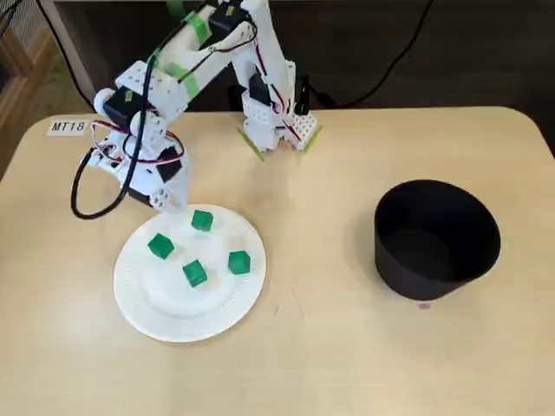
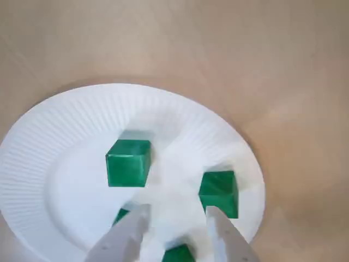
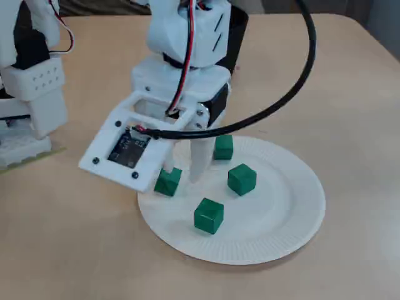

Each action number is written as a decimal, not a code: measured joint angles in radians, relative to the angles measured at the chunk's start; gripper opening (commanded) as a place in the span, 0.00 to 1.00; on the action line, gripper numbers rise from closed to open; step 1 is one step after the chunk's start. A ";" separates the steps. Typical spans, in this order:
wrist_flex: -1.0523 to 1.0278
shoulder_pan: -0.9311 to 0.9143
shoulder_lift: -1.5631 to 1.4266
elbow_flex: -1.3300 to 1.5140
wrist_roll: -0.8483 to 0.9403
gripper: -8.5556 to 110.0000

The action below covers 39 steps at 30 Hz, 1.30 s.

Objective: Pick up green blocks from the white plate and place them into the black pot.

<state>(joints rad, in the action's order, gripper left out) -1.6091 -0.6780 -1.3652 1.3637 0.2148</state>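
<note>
Green blocks (image 1: 194,274), 4, dot plate (image 1: 143,312); pot (image 1: 434,279) appears only in a fixed view

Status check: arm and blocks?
Gripper open, low over white plate. Four green blocks on plate, none gripped. Black pot looks empty, nothing in the way.

Even bright light, wrist view blurry.

Four blocks (image 1: 195,274) on plate (image 1: 139,312), left in a fixed view; pot (image 1: 425,279) well apart, right; arm base (image 1: 276,126) behind, between.
</note>
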 measured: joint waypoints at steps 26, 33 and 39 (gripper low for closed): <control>0.219 0.003 0.166 0.000 -0.034 0.25; 0.295 0.017 0.204 -0.002 -0.100 0.05; 0.310 0.038 0.204 -0.002 -0.077 0.05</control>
<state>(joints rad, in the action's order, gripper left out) -1.2993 -0.6397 -1.1612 1.3622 0.1381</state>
